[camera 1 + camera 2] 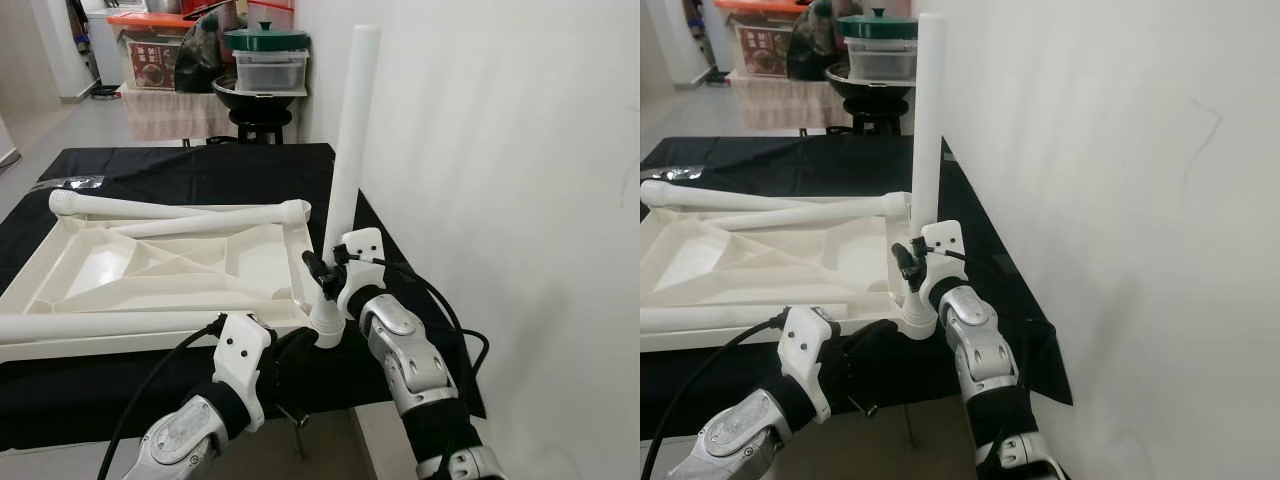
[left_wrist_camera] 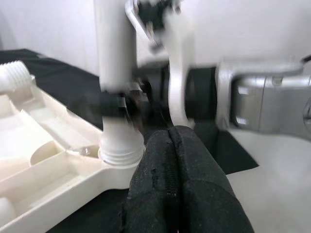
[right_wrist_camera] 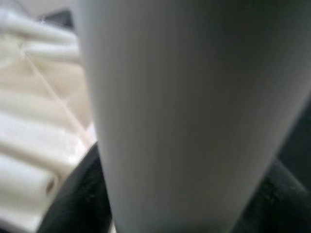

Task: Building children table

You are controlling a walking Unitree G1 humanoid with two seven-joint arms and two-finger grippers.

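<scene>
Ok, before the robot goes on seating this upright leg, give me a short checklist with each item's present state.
1. Right claw on the upright leg: ok, its fingers are clamped round the lower part.
2. Leg base at the corner socket of the upturned tabletop: ok, it sits in the collar.
3. Leg fully threaded home: cannot tell.
4. Leg vertical: ok in the head views, leaning very slightly.
5. Left claw bracing the tabletop: cannot tell; its closed fingers sit at the corner, but contact isn't clear.
6. Spare legs out of the way: ok, they lie across the tabletop away from that corner.
</scene>
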